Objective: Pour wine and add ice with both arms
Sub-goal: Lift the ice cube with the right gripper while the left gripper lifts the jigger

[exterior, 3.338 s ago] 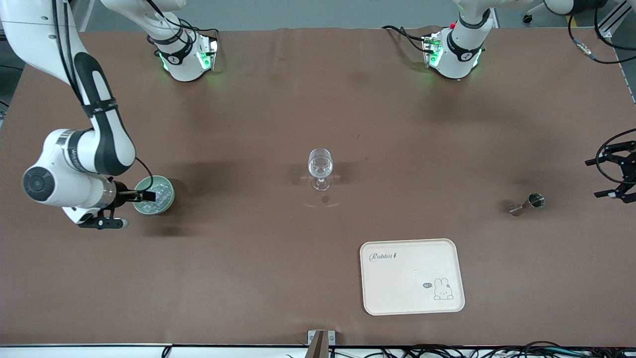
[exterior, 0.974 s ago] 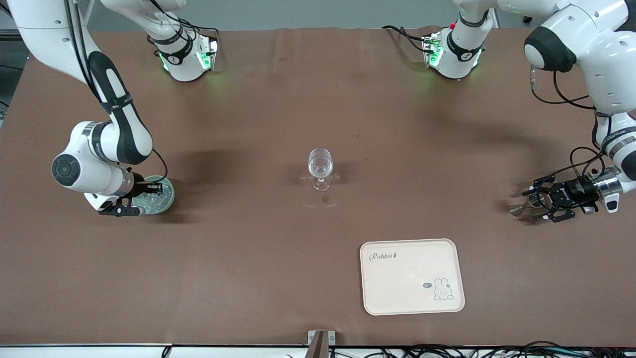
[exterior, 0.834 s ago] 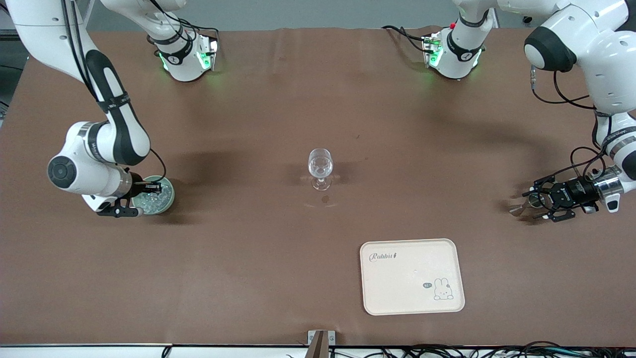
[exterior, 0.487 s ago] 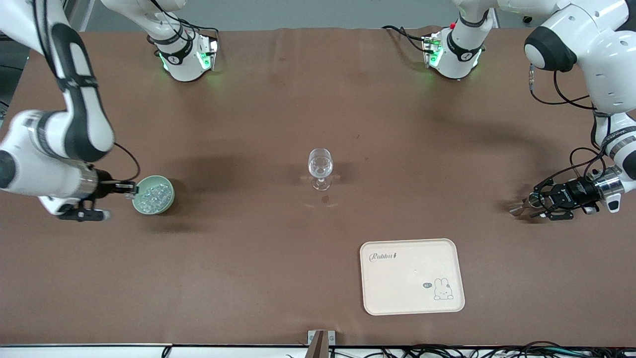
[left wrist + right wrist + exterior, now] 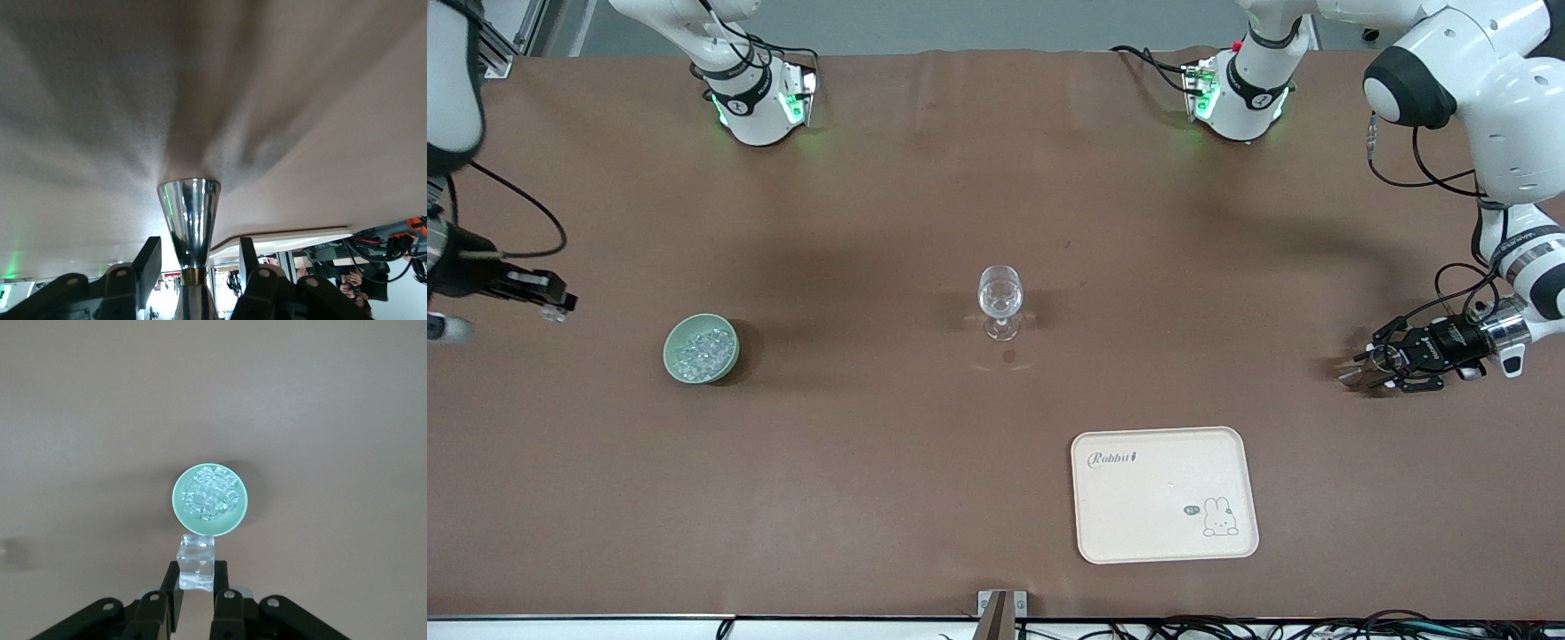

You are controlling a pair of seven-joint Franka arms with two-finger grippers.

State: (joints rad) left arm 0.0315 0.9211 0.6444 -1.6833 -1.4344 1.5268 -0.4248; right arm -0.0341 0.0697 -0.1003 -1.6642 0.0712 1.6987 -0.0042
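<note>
Fingers of the right gripper point(image 5: 195, 577) clamp one clear ice cube point(image 5: 195, 564), up in the air over bare table toward the right arm's end; in the front view that gripper point(image 5: 556, 308) sits at the frame edge and most of its arm is cut off. Cube is barely a glint there. Rest of the ice point(image 5: 704, 348) lies heaped in a pale green bowl point(image 5: 677, 363) on the brown table point(image 5: 871, 462), toward the right arm's end.

Left gripper point(image 5: 1371, 367) is low at the table toward the left arm's end, fingers part open around a metal jigger point(image 5: 189, 220). Left wrist view shows the two black fingers point(image 5: 148, 257) on either side of the jigger's narrow waist, not pressing it, one cone pointing at the table. In the front view the jigger point(image 5: 1352, 376) is mostly hidden by the fingers and cables, only one end showing; can't tell whether it touches the table.

Wine glass point(image 5: 1000, 301) stands upright mid-table, apart from both grippers; can't tell if there's liquid in it. Cream tray point(image 5: 1103, 524) with a rabbit print lies nearer the front camera than the glass.
</note>
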